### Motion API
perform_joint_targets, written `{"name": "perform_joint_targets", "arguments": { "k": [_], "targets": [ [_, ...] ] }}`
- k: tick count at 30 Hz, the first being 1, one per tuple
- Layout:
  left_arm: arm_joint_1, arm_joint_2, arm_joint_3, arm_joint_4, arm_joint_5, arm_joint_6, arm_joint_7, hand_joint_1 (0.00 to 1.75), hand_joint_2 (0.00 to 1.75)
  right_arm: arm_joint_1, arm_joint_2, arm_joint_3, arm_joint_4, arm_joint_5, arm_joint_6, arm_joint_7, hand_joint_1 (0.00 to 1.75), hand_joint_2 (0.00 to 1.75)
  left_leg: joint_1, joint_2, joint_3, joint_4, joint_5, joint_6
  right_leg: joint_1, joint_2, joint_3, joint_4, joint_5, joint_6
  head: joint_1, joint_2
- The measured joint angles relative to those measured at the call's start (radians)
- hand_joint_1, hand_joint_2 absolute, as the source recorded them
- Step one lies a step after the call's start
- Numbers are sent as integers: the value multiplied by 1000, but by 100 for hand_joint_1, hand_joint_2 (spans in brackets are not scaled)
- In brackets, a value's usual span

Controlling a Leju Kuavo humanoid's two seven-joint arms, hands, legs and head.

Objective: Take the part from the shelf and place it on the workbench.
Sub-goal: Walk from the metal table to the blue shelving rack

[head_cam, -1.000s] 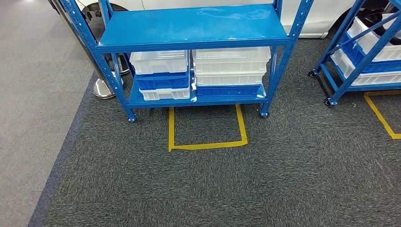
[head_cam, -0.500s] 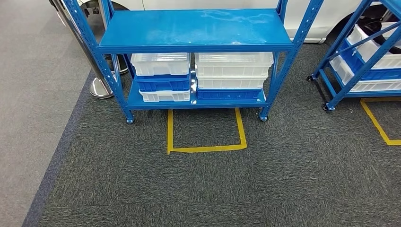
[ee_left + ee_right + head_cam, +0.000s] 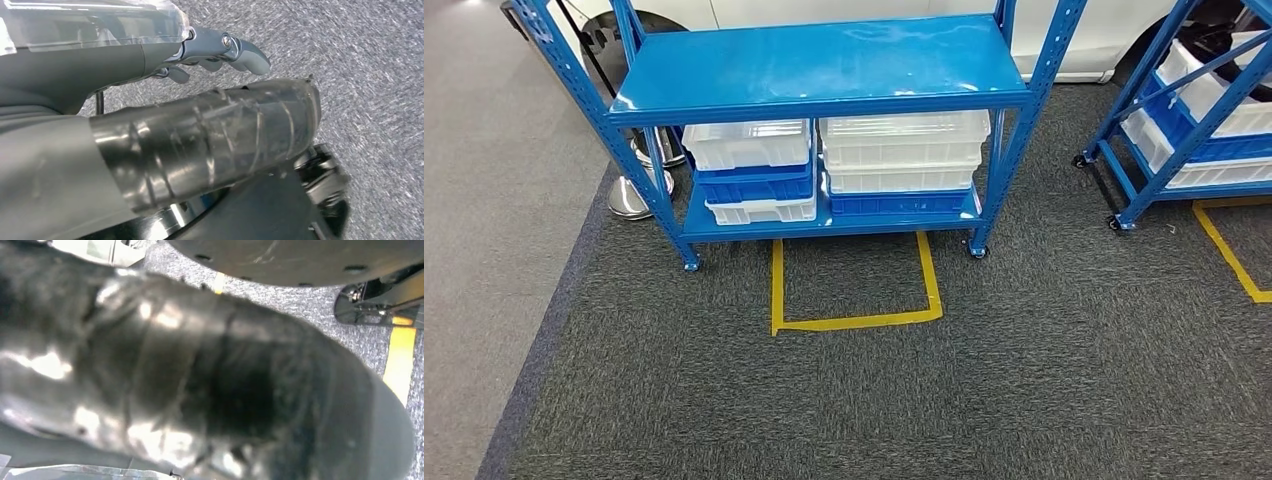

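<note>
camera: the whole head view is shifted against the earlier pictures, so the viewpoint is moved, not the things.
shelf [image 3: 824, 70]: now seen further left in the picture, its left post close to the left edge.
yellow floor marking [image 3: 854, 285]: now seen slightly further left and lower than a second ago.
second rack [image 3: 1184, 110]: its position at the right edge is changed only slightly.
chrome base [image 3: 629, 195]: now seen further left, beside the shelf's left leg.

Yellow floor tape [image 3: 854, 322], dark carpet [image 3: 924, 400], chrome stanchion base [image 3: 629, 198]
</note>
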Motion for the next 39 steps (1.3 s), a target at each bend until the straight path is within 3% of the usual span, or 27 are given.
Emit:
{"name": "perform_joint_targets", "arguments": {
  "k": [2,4,6,8,10,11,13,14,15,17,19,20,23,25,28,29,30,31,33,34,37,39],
  "targets": [
    [1,0,0,0,0,0,0,0,0,1,0,0,0,2,1,0,0,0,-4,-1,30,-113,93,15,4,3,18,-1,-13,0,0,0],
    [1,3,0,0,-1,1,0,0,0,-1,3,0,1,4,2,0,0,0,-12,-2,68,-222,146,33,6,4,26,-2,-24,6,1,0],
    [-1,5,0,0,-1,2,0,0,0,-4,5,0,1,6,2,0,0,0,-19,-2,81,-253,142,41,4,4,25,-6,-28,16,0,0],
    [1,4,0,0,-1,2,0,0,0,-6,5,0,1,8,2,0,0,0,-14,-3,94,-273,140,42,4,2,34,-12,-32,27,-1,0],
    [3,4,0,0,-1,2,-1,0,0,-6,4,0,1,9,2,0,0,0,-6,-3,116,-296,142,47,5,0,23,29,-59,36,1,0],
    [2,4,0,0,-1,2,-1,0,0,-6,4,0,0,9,2,0,0,0,-3,-2,125,-302,141,49,4,0,-3,81,-82,39,3,0],
    [0,4,0,0,-2,2,-2,0,0,-6,3,0,0,9,2,0,0,0,-3,-2,134,-304,133,52,1,0,-86,211,-125,47,4,0],
    [0,4,0,0,-1,1,-2,0,0,-6,2,0,0,10,2,0,0,0,-3,-2,140,-303,127,52,-2,0,-118,251,-124,50,4,0],
    [2,4,0,0,-1,1,-2,0,0,-5,2,0,0,10,2,0,0,0,-2,-2,148,-302,120,51,-4,-1,-133,255,-102,54,4,0],
    [3,3,0,0,-1,1,-2,0,0,-3,-1,0,0,10,2,0,0,0,0,-4,170,-299,103,44,-10,-2,-110,158,-11,58,4,0],
    [3,3,0,0,-1,1,-1,0,0,-2,-3,0,1,10,2,1,0,0,-3,-6,182,-292,83,31,-11,-3,-69,52,45,53,4,0],
    [2,3,0,0,-1,1,0,0,0,-2,-3,0,1,10,2,2,0,0,-5,-6,184,-289,76,25,-9,-3,-58,26,50,48,4,0],
    [-2,3,0,0,0,1,1,0,0,-3,-3,0,1,11,2,2,0,0,-5,-5,187,-287,65,12,-6,-2,-51,16,37,27,2,0],
    [-3,3,0,0,0,1,1,0,0,-2,-3,0,1,11,2,2,0,0,-3,-5,172,-246,40,3,-9,-3,-43,10,33,14,1,0],
    [-2,3,0,0,0,1,1,0,0,-2,-3,0,1,11,2,2,0,0,0,-5,64,-56,-29,-7,-8,-4,-31,7,22,2,-2,0],
    [-1,3,0,0,0,1,1,0,0,-1,-3,0,1,12,2,2,0,0,1,-5,29,-7,-33,-7,-7,-3,-26,7,17,0,-2,0],
    [0,3,0,0,0,0,1,0,0,-1,-3,0,1,12,2,2,0,0,0,-5,9,8,-18,-5,-5,-2,-19,7,12,0,-2,0],
    [1,3,0,0,0,0,1,0,0,-1,-3,0,1,12,3,2,0,0,0,-5,9,-19,17,-1,-3,0,-10,7,6,0,-2,0],
    [2,4,0,0,0,-1,1,0,0,0,-1,0,1,12,3,2,0,0,-6,-5,48,-142,104,17,-1,1,6,6,-6,3,-2,0],
    [1,4,0,0,0,-1,1,0,0,-1,0,0,2,12,4,2,0,0,-10,-5,70,-201,129,26,0,2,12,5,-11,7,-2,0],
    [-1,6,0,0,1,-1,-1,0,0,-3,3,0,2,12,6,2,0,0,-19,-5,97,-269,129,41,-1,0,22,4,-10,26,-4,0],
    [3,5,0,0,1,-1,-1,0,0,-4,4,0,2,12,6,2,0,0,-15,-8,118,-290,130,49,-2,-3,27,17,-9,35,-3,0]
  ]
}}
